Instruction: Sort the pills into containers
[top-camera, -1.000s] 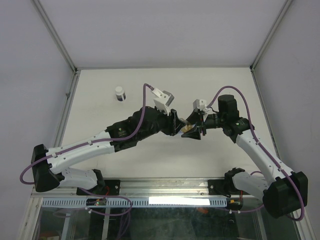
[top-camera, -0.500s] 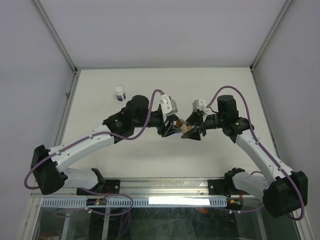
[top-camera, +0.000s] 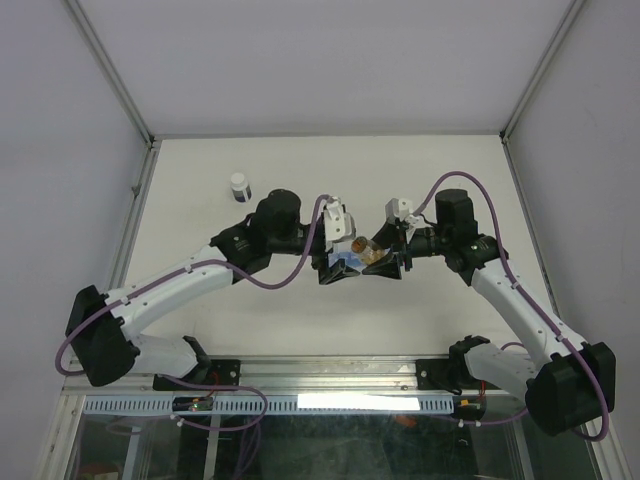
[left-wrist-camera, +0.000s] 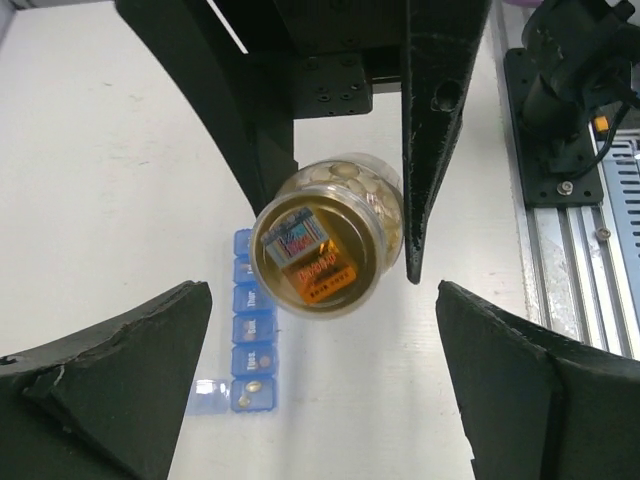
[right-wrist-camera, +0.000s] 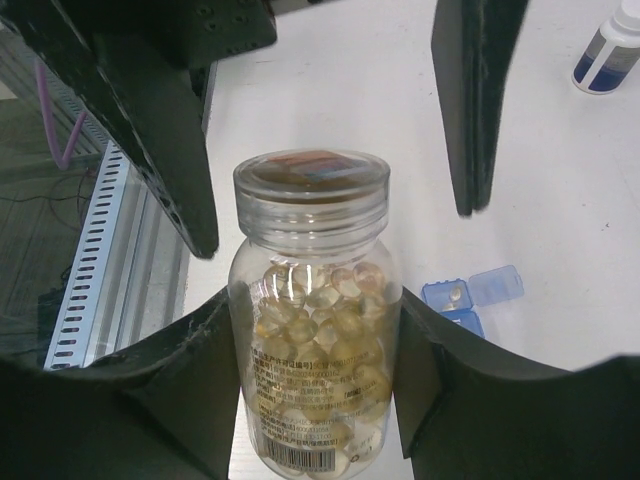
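**Clerk:** State of the right gripper (right-wrist-camera: 315, 305)?

**Inspector:** Clamped on the body of a clear bottle (left-wrist-camera: 322, 245). The bottle is held off the table (top-camera: 200, 170), at its middle, with its clear cap (right-wrist-camera: 311, 182) on.

**Clerk:** And the left gripper (left-wrist-camera: 322, 288)?

**Inspector:** Jaws wide apart. It faces the cap end of the bottle, one finger on either side of the cap, and neither finger touches it. It holds nothing.

**Clerk:** Where are the pills (right-wrist-camera: 330, 345)?

**Inspector:** Nearly all of them are inside the bottle, as a pale amber cluster filling most of it. A few more lie in the organiser strip (left-wrist-camera: 254, 325).

**Clerk:** Where is the strip?

**Inspector:** Flat on the table, directly under the two grippers and just left of the bottle in the left wrist view. It is a single row of blue translucent compartments. The end compartment has its lid (left-wrist-camera: 208, 395) swung open to the side, and the few pills sit in it. The other lids look shut.

**Clerk:** Anything else on the table?

**Inspector:** A small white-capped vial (top-camera: 239, 187), upright at the far left, well apart from both arms.
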